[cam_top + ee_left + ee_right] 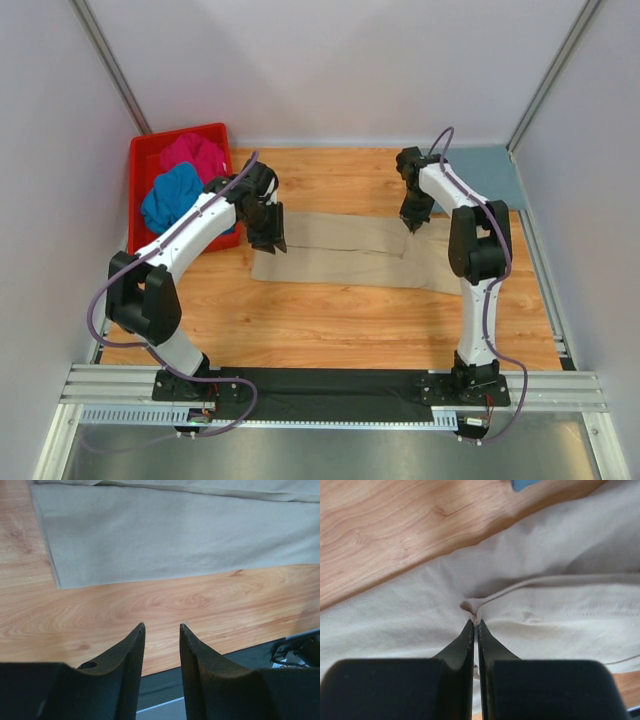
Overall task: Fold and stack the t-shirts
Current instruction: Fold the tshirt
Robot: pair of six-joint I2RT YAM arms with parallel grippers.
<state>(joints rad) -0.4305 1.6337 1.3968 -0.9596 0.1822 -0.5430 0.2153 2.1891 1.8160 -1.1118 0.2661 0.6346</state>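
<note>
A beige t-shirt lies spread flat across the middle of the wooden table, also seen in the left wrist view and the right wrist view. My right gripper is shut on a pinched fold of the beige t-shirt near its right side, seen from above as right gripper. My left gripper hovers open and empty over the shirt's left end, at left gripper from above. A magenta t-shirt and a bright blue t-shirt lie crumpled in the red bin.
The red bin stands at the back left by the wall. A grey-blue cloth lies flat at the back right corner. Grey walls enclose the table, and a black strip with rails runs along the near edge.
</note>
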